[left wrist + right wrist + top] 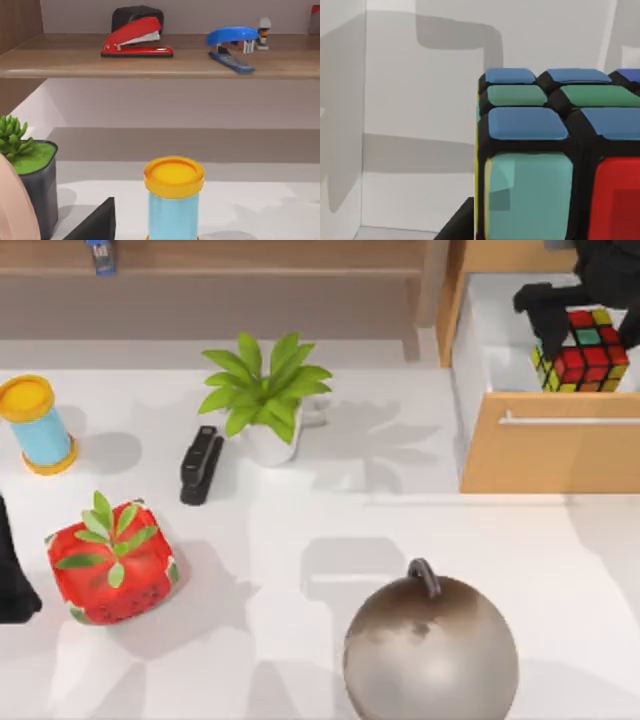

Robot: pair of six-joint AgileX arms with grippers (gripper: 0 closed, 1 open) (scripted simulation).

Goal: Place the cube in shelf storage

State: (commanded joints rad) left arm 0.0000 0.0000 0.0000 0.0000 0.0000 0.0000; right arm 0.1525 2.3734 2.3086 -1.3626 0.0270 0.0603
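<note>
Cube (584,350), with its black grid and coloured stickers, sat inside the open drawer (555,445) of the wooden cabinet at the table's (330,510) far right, not on the shelf storage (250,270), which ran along the back edge to the left. Right gripper (585,320) hung directly over the cube, one dark finger down its left side; the right wrist view showed the cube pressed close against the camera, and the jaws appeared clamped on it, though the contact itself was hidden. From here the shelf lay well to the left and slightly farther back, so the coming move was judged to be a lift clear of the drawer wall, then a leftward carry. Left gripper was parked at the table's left edge (12,570), nearer the shelf, beside the strawberry block (110,565).
</note>
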